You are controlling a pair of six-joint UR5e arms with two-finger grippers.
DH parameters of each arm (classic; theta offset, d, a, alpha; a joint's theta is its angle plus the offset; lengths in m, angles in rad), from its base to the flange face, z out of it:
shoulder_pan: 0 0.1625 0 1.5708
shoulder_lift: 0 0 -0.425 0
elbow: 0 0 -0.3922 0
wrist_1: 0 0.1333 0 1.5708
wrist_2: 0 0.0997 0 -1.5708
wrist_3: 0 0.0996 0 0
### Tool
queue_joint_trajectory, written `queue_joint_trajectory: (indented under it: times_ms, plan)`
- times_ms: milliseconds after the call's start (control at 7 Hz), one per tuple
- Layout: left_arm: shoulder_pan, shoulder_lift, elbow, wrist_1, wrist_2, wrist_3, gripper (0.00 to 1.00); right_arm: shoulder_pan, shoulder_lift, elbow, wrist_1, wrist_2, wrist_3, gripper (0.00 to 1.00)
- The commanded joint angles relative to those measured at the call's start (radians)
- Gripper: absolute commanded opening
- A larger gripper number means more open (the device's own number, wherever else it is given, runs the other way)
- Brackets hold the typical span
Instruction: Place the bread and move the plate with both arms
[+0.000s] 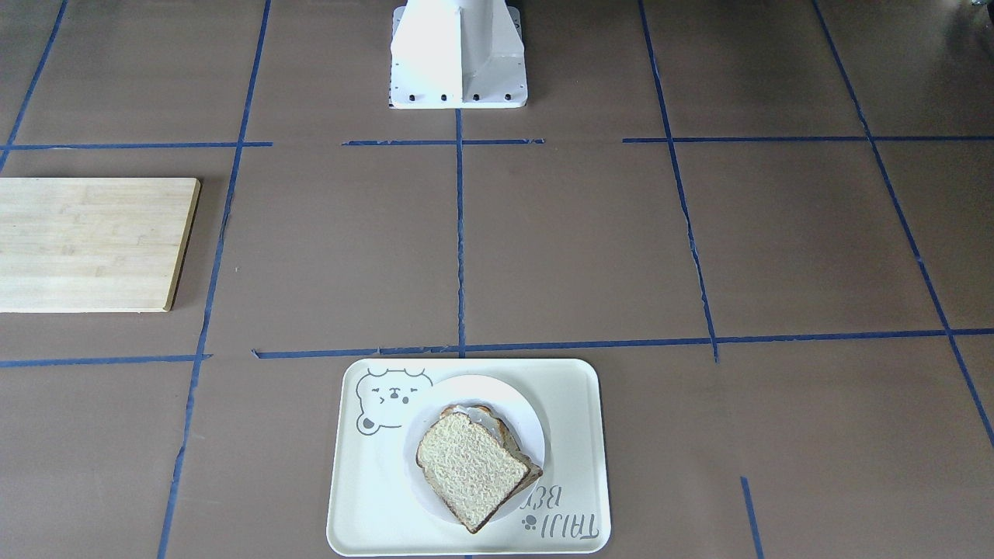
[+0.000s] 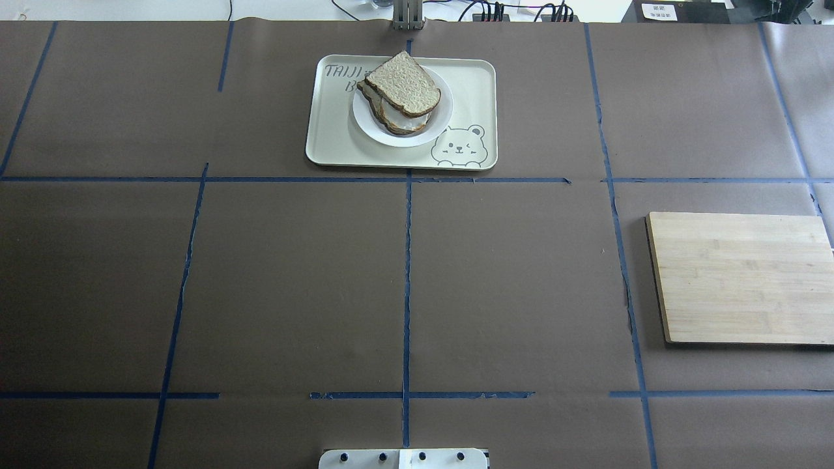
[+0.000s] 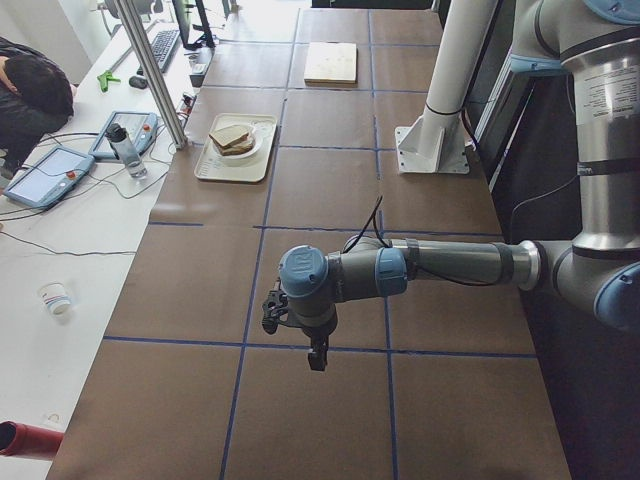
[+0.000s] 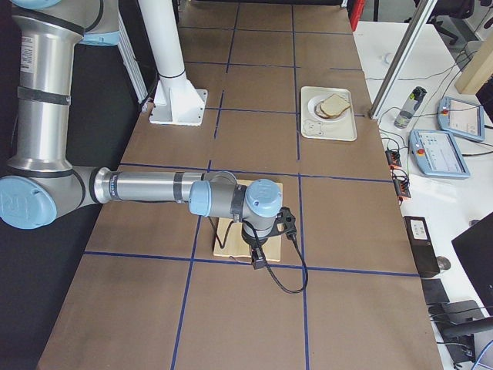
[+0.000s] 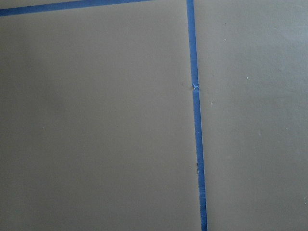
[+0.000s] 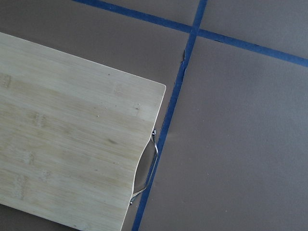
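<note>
The bread [image 1: 470, 470] lies on top of an egg-topped toast slice [image 2: 399, 122] on the small white plate [image 1: 466, 390]. The plate sits on a cream bear tray [image 1: 575, 404] at the table's far middle edge, as the overhead view shows for bread [image 2: 404, 81] and plate [image 2: 440, 117]. Both arms are out of the overhead and front views. The left gripper [image 3: 315, 355] hangs over bare table, far from the tray; I cannot tell if it is open. The right gripper [image 4: 258, 262] hangs over the edge of a wooden board; I cannot tell its state.
A bamboo cutting board [image 2: 743, 277] lies on the robot's right side and shows in the right wrist view [image 6: 62, 154]. The white pedestal base [image 1: 458, 54] stands at the robot's edge. Blue tape lines grid the brown table. An operator's desk with tablets borders the far side.
</note>
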Motion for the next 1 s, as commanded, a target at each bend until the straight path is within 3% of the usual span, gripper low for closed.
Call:
queue_joint_trajectory:
  times_ms: [0,857]
  plan:
    - [0.0,0.0,0.0,0.0,0.0,0.001,1.0,0.0,0.0,0.001,0.0,0.0,0.0,1.0]
    - [0.0,0.0,-0.008,0.002,0.0,-0.001,1.0,0.0,0.0,0.003,0.0,0.0,0.0,1.0]
